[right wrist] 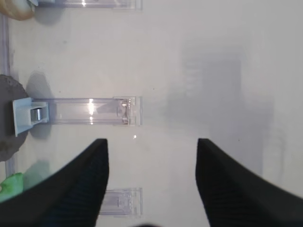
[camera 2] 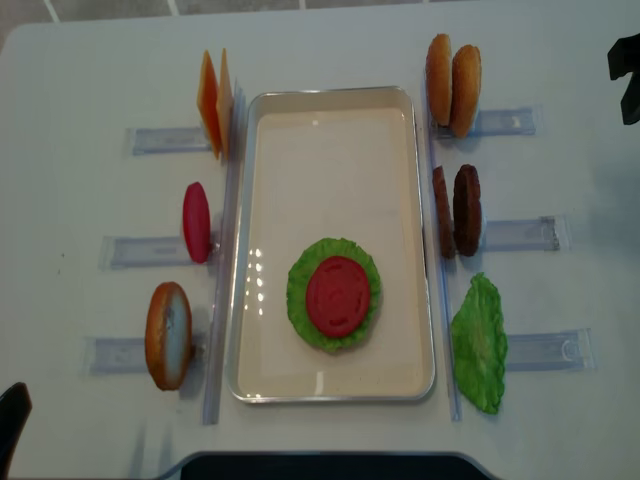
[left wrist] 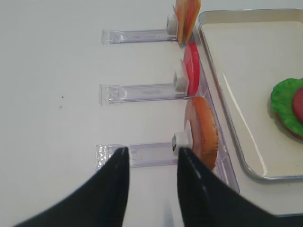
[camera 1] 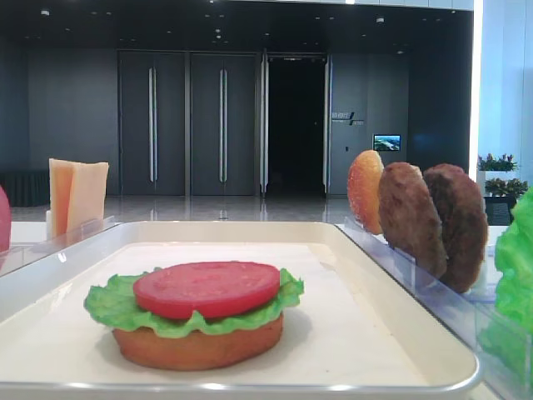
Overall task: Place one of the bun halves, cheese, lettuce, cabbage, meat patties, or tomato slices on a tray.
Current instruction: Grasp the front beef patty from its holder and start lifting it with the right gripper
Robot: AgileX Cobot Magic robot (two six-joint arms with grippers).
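Note:
The cream tray (camera 2: pixel 330 93) holds a stack: a bun half (camera 1: pixel 200 346), lettuce (camera 2: pixel 300 300) and a tomato slice (camera 2: pixel 338 295) on top. Left of the tray stand cheese (camera 2: pixel 215 100), a tomato slice (camera 2: pixel 196 222) and a bun half (camera 2: pixel 168 335). On the right are bun halves (camera 2: pixel 452 75), a grey-brown meat patty (camera 2: pixel 442 212) and a lettuce leaf (camera 2: pixel 480 345). My left gripper (left wrist: pixel 151 153) is open and empty, just short of the rack beside the bun half (left wrist: pixel 206 135). My right gripper (right wrist: pixel 151 146) is open and empty over bare table. No cabbage is in view.
Clear plastic racks (camera 2: pixel 520 233) stick out sideways from both long sides of the tray. A darker patty (camera 2: pixel 467 208) stands beside the grey-brown one. The right arm (camera 2: pixel 625 70) is at the far right edge, the left arm (camera 2: pixel 8 420) at the near left corner.

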